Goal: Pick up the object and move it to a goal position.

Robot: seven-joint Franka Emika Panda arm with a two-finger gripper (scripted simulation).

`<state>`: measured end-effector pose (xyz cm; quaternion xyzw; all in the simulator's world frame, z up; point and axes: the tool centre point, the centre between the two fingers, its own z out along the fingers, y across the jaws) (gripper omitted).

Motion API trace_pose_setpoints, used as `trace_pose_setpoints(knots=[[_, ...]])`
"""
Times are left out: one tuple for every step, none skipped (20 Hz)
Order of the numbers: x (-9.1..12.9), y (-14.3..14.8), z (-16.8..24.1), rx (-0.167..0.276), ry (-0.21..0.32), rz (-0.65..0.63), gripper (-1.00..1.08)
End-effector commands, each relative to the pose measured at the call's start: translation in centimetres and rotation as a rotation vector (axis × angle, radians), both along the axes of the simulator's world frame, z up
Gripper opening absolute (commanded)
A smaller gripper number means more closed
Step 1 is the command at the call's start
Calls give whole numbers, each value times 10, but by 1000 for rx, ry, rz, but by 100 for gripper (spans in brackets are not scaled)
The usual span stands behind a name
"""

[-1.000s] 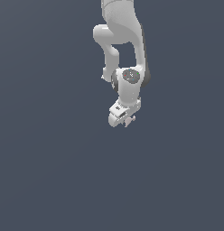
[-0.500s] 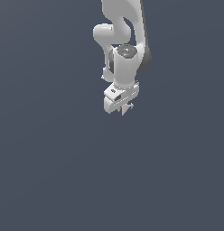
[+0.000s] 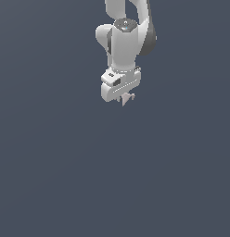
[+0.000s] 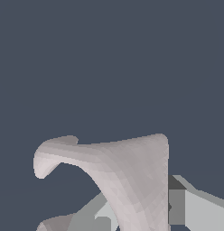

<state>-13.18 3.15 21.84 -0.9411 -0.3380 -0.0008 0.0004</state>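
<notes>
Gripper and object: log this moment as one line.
gripper: shut on object | object: held between fingers | surroundings: plain grey

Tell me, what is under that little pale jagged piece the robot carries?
Nothing but flat dark grey ground shows beneath the object. It hangs from the end effector, whose fingers clamp it. Its upper part is hidden by the hand.

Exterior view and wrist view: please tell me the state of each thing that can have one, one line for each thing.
Gripper: shut on the object, pointing down.
Object: held between the fingers, pale pinkish prongs sticking out, off the ground.
Arm: bent over, wrist turned downward above the plain grey ground.
</notes>
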Motion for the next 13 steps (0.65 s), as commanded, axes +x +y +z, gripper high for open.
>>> trace_pose_setpoints(knots=[[-4,-3,12,0,1,0,-100],[-5,-4,16,0,1,0,-100],[-6,-5,19,0,1,0,-100],[-6,-6,22,0,1,0,-100],[-7,-7,24,0,1,0,-100],[-7,-7,26,0,1,0,-100],[-7,-8,27,0,1,0,-100],[-7,-8,28,0,1,0,-100],[-7,-8,28,-1,1,0,-100],[-7,-8,28,-1,1,0,-100],[-7,-8,28,-1,1,-1,-100],[-6,-8,27,-1,1,-1,-100],[-6,-8,27,-1,1,-1,-100]])
